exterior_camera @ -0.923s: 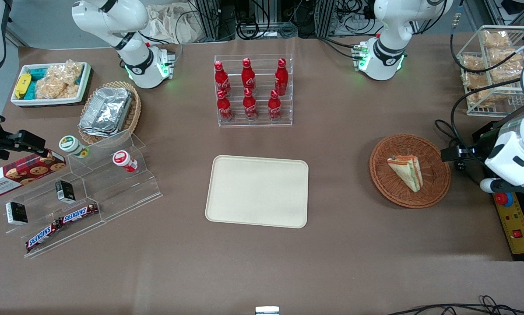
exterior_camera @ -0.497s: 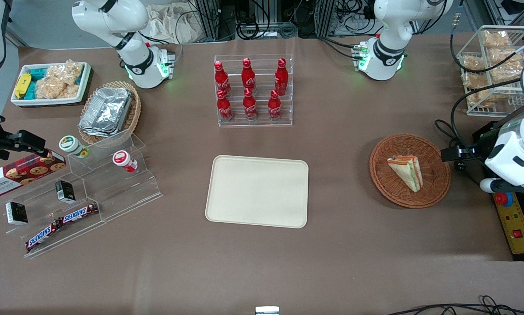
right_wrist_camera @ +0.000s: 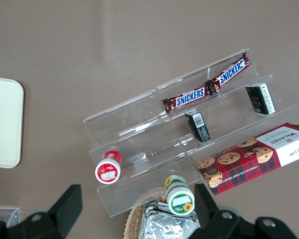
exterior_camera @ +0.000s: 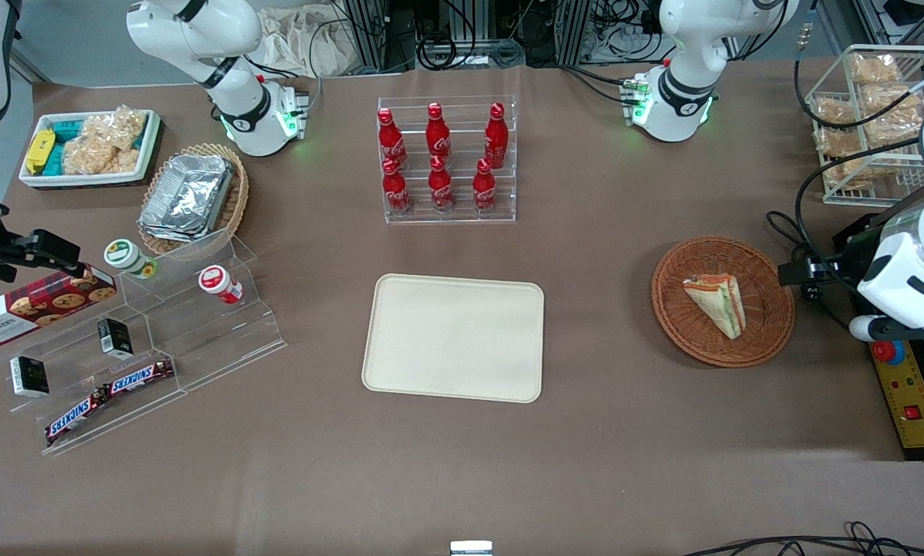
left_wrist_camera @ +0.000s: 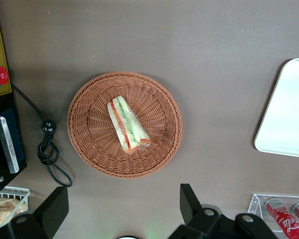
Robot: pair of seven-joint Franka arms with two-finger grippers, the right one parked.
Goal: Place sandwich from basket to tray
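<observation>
My whole workspace is one big table [exterior_camera: 624,463] covered in plain brown matte sheeting, evenly lit, with aluminium framing [exterior_camera: 377,31] and tangled black cables [exterior_camera: 469,46] along its back edge.

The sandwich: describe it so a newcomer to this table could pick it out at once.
Start at the cream tray mid-table, then look toward the working arm's end to the round reddish-brown wicker basket. The sandwich lies in it, a pale triangular wedge with green and orange-red filling stripes, the only item there. The open end effector hangs high above the table beside the basket.
</observation>
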